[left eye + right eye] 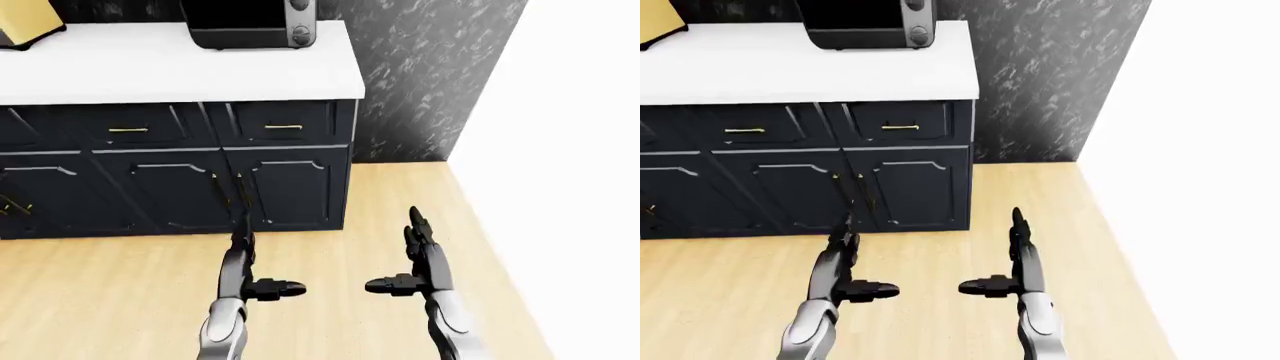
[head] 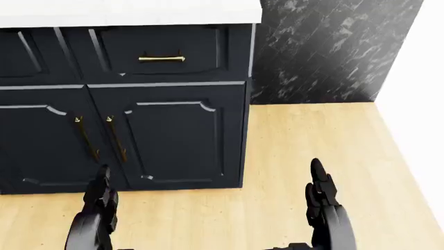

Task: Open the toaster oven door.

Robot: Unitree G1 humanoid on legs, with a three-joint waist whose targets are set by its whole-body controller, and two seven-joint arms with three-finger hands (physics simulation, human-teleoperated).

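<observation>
The toaster oven (image 1: 250, 24) stands on the white counter (image 1: 150, 71) at the top of the left-eye view; only its lower part shows, black with a silver panel and knobs (image 1: 298, 31) on its right. Its door looks shut. It also shows in the right-eye view (image 1: 868, 22). My left hand (image 1: 250, 277) and right hand (image 1: 412, 259) are both open and empty, held low over the wooden floor, well below and short of the counter. The head view shows the cabinets and both hands (image 2: 100, 200) (image 2: 320, 190).
Dark cabinets with gold handles (image 1: 283, 127) stand under the counter. A dark marbled wall (image 1: 420, 67) rises right of the counter, then a white wall (image 1: 570, 150). A yellow object (image 1: 25, 22) sits at the counter's top left. Wooden floor (image 1: 120, 300) lies between me and the cabinets.
</observation>
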